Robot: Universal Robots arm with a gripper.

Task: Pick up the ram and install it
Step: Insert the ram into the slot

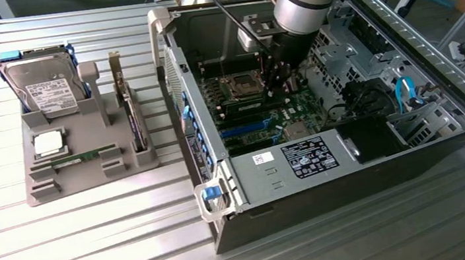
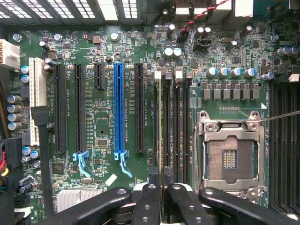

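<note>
The hand (image 2: 161, 178) pinches the ram (image 2: 161, 117) tight over the green board (image 2: 104, 123); pushed down crooked, it could jam or bend.

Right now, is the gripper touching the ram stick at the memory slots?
Touching. The wrist view shows the gripper pinched shut on the ram stick, seen edge-on, with no gap between them.

Thin green circuit-board ram stick (image 2: 161, 122), on edge inside the open computer case (image 1: 310, 180).
It shows as a narrow yellow-green line, upright along a black memory slot (image 2: 156, 117) beside the processor socket (image 2: 229, 154). One end is pinched in the gripper (image 2: 161, 183).
</note>
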